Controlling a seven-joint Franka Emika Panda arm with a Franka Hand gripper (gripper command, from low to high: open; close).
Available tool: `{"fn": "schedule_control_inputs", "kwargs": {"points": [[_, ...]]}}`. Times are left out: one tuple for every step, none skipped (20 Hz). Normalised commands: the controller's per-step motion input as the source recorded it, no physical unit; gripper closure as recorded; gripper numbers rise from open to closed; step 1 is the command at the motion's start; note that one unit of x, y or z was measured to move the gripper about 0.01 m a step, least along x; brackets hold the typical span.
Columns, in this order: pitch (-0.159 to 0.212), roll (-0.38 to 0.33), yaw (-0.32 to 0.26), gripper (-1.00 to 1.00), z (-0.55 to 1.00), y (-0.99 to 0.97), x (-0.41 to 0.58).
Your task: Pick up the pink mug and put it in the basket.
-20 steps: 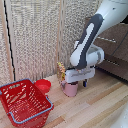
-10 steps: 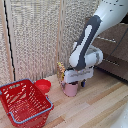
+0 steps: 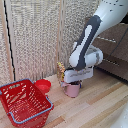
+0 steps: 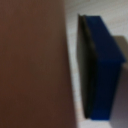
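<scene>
One arm in frame, coming in from the exterior view's upper right, elbow bent, forearm angled down and toward the exterior view's left. Gripper (image 3: 73, 81) points straight down, sitting right on top of the pink mug (image 3: 73, 90).

Jaws: fingers reach down around the mug's rim area, but the exterior view is too coarse to show the gap or contact. Wrist view only gives one blue finger pad (image 4: 102, 65) beside a big blurred pinkish-brown surface that fills most of the frame, probably the mug wall up close. Can't tell whether the jaws are closed on the mug or just straddling it.

Mug stands upright on the wooden floor (image 3: 95, 107), close to the wicker screen wall (image 3: 40, 35). A small yellowish object (image 3: 61, 68) sits just behind it, against the screen; too small to identify.

Red bowl (image 3: 43, 86) is near the mug on the exterior view's left, between the mug and the basket (image 3: 22, 102). Basket is at the exterior view's lower left, open top, blue-grey rim, interior looks bare.

Room: open floor in front of the mug and toward the exterior view's right. Dark furniture (image 3: 114, 52) behind the arm at the right. Screen wall is tight behind the mug.
</scene>
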Motion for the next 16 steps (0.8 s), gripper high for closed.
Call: {"fn": "schedule_control_inputs", "kwargs": {"points": [[0.000,0.049,0.000,1.00,0.05,0.00,0.000],[0.006,0.063,0.000,1.00,0.13,0.07,0.000],[0.038,0.092,0.000,1.00,0.25,0.10,0.046],[0.061,0.118,0.000,1.00,0.31,0.08,0.043],[0.086,0.148,0.000,1.00,0.45,0.06,0.031],[0.075,0.159,0.000,1.00,0.47,0.08,0.063],[0.075,0.163,0.000,1.00,0.46,0.10,0.103],[0.076,0.164,0.000,1.00,0.49,0.11,0.111],[0.077,0.162,0.000,1.00,0.53,0.13,0.143],[0.093,0.166,0.000,1.00,0.58,0.11,0.151],[0.101,0.162,0.000,1.00,0.63,0.11,0.169],[0.097,0.162,0.000,1.00,0.64,0.10,0.183],[0.093,0.163,0.000,1.00,0.63,0.10,0.194],[0.088,0.166,0.000,1.00,0.63,0.10,0.217],[0.073,0.168,0.000,1.00,0.63,0.10,0.246],[0.063,0.169,0.000,1.00,0.63,0.10,0.263]]}}
